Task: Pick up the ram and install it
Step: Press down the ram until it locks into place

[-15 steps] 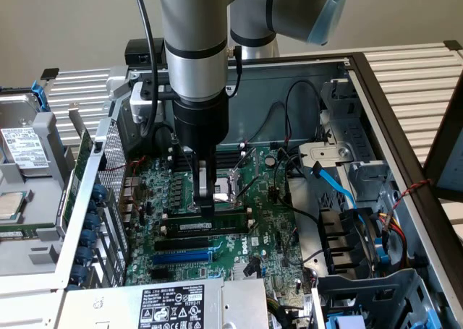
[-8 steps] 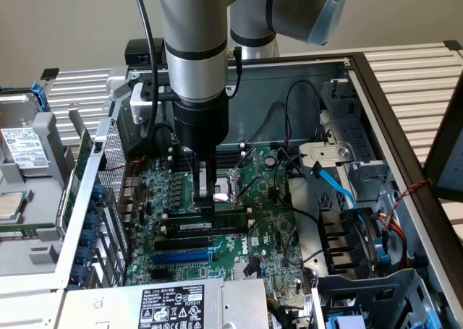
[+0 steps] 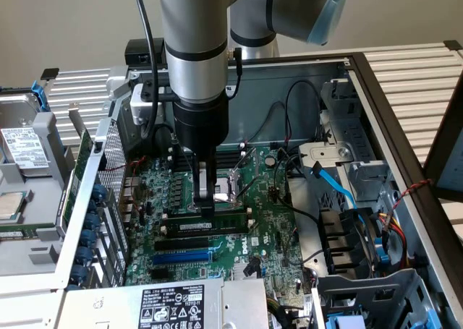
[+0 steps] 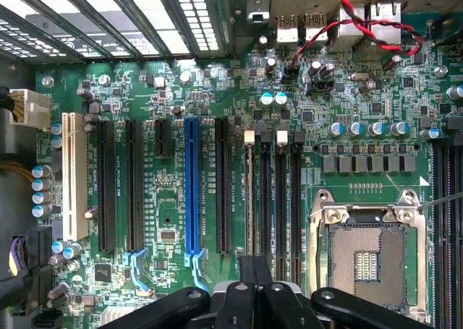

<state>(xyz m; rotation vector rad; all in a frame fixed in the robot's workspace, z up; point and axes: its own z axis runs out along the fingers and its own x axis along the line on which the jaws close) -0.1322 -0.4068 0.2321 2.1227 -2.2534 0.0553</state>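
The black two-fingered gripper (image 3: 206, 207), fingers closed together, presses down on the long green ram stick (image 3: 210, 226) seated in a black motherboard slot.

Readable text: "DELL" on the green motherboard – power supply label (image 3: 172, 304) and hard drive label (image 3: 24, 147) print illegible.

A: Where's the ram (image 3: 211, 228)?
B: On the green board, a long thin green stick with a white label strip, lying level along the black slots.
A: Upright or flat?
B: On edge, it seems, in the slot row
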